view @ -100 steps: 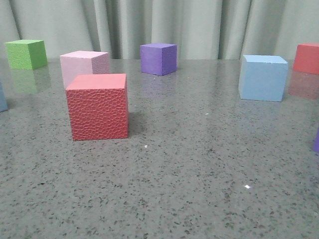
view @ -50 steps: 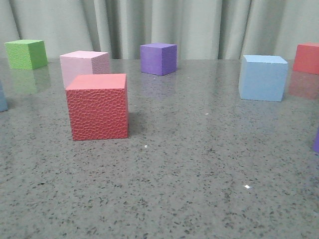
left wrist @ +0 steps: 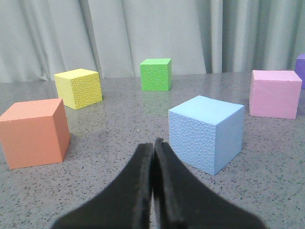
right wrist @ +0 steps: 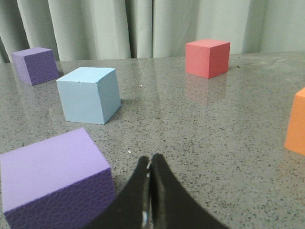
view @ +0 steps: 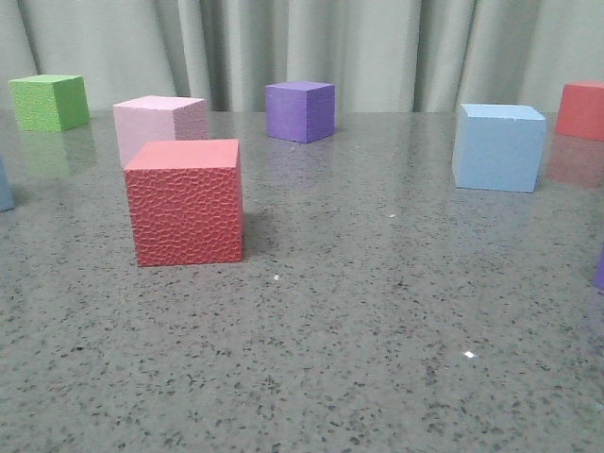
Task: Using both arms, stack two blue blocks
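1. Left gripper (left wrist: 153,148): fingers pressed together, clenched on nothing; one blue block (left wrist: 206,133) rests on the table (left wrist: 119,119) just ahead.
2. Right gripper (right wrist: 149,164): fingers likewise closed, empty; the other blue block (right wrist: 89,94) sits farther off, beyond a purple cube (right wrist: 55,176).
3. Front view: this blue block (view: 498,147) and the red cube (view: 185,201) are unmoved since the earlier frames.

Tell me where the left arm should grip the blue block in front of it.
Probably across two opposite vertical faces of the blue block, reaching in level from the near side. It sits flat on the table, turned corner-on to the left gripper, with open space all around. The closed fingers must open first.
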{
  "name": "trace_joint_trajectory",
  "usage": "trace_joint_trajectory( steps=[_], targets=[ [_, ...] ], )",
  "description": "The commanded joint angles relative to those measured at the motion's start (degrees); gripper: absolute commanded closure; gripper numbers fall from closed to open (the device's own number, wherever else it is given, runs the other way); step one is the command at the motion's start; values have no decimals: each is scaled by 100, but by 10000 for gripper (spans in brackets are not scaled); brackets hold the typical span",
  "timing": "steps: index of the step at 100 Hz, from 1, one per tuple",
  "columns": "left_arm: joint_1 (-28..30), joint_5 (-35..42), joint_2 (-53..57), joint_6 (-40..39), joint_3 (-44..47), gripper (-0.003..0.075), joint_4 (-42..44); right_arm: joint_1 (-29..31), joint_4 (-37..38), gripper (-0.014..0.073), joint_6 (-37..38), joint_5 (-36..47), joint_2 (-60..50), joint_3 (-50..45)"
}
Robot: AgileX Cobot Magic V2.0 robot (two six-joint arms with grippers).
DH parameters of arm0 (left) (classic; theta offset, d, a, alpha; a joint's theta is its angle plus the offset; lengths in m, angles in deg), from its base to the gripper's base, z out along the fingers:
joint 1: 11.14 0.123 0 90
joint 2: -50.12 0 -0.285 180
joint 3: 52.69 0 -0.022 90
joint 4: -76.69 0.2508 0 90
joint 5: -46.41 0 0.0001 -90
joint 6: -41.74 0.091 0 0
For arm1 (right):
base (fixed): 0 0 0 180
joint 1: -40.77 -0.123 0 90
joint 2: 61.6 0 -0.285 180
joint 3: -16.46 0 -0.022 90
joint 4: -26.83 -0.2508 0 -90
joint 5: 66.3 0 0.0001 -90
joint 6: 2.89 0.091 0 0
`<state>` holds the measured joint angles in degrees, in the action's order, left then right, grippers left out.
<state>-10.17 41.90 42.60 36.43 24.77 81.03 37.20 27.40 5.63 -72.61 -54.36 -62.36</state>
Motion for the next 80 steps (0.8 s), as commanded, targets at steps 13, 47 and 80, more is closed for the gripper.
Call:
trace_joint_trajectory(
  steps=[13, 47, 80],
  targets=[
    [28, 211, 144, -14, -440, 740, -44, 29, 21, 662, -52, 301, -95, 304],
    [28, -681, -868, -14, -1842, 740, -107, 29, 21, 653, -52, -1268, 813, 1970],
    [28, -1686, -2179, -14, -3214, 739, -304, 29, 21, 653, -52, -2083, 2105, 3353]
  ],
)
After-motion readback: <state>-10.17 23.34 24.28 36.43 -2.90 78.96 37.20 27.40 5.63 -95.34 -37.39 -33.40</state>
